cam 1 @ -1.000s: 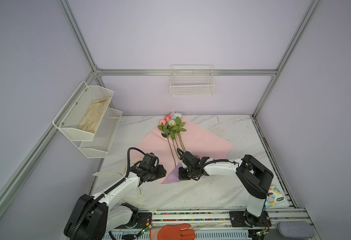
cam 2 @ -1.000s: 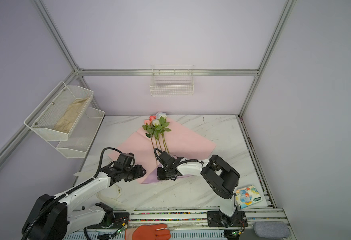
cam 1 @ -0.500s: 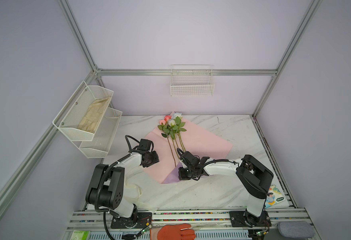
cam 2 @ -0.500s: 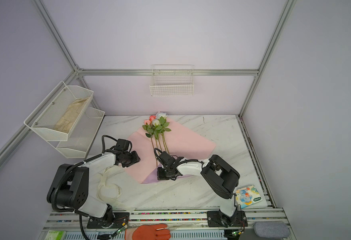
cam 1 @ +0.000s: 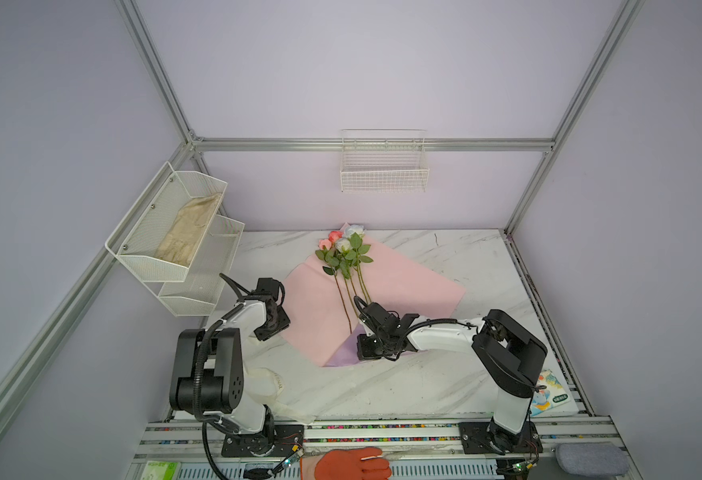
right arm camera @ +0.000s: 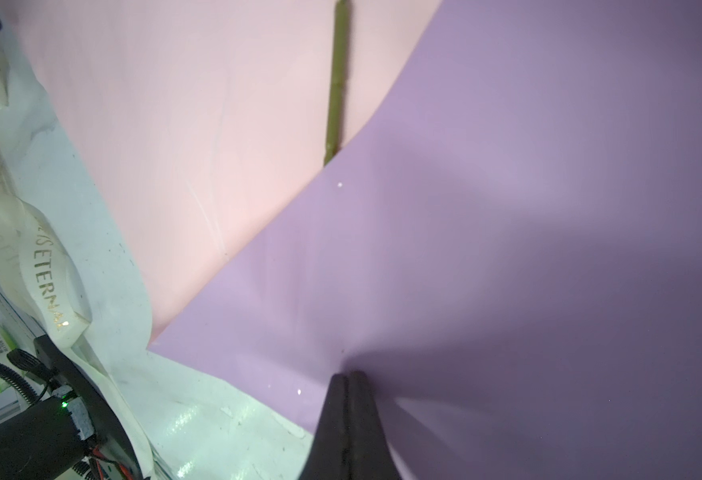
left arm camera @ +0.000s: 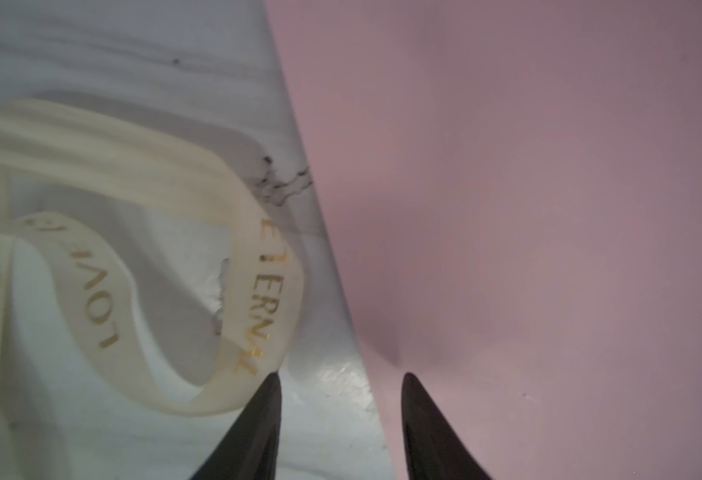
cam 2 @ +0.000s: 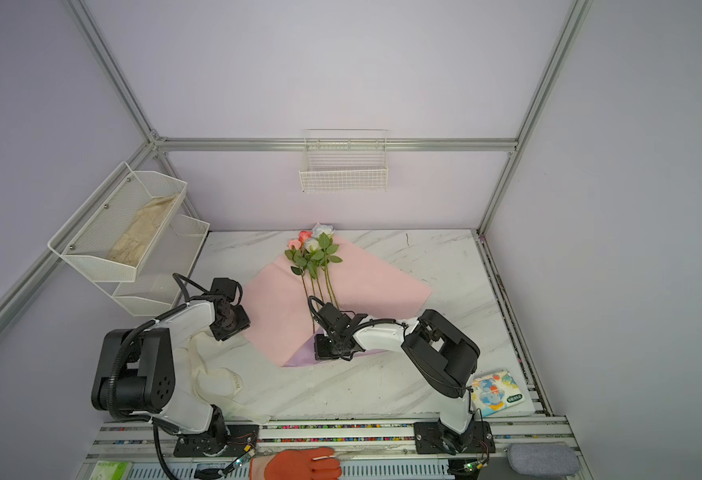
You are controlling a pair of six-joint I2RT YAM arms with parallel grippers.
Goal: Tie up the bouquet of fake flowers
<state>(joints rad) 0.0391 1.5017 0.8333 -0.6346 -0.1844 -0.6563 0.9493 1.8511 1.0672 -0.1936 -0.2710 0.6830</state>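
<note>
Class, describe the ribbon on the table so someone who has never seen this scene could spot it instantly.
Find the white marble table, then its near left part, beside the pink wrapping paper. The ribbon lies there in loose loops; it alone is cream with gold lettering.

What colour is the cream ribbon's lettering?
Gold; the cream ribbon shows best in left wrist view.

Bare counter (cam 1: pixel 382 386) is left open along the front centre and at the right rear. The left front is cluttered by loops of cream lettered ribbon (cam 1: pixel 274 386). The left rear corner is overhung by a tiered mesh shelf (cam 1: pixel 141 237). The middle is taken up by wrapping paper (cam 1: pixel 403 282), fake flowers (cam 1: pixel 343 249) and the low right arm (cam 1: pixel 436 334).
</note>
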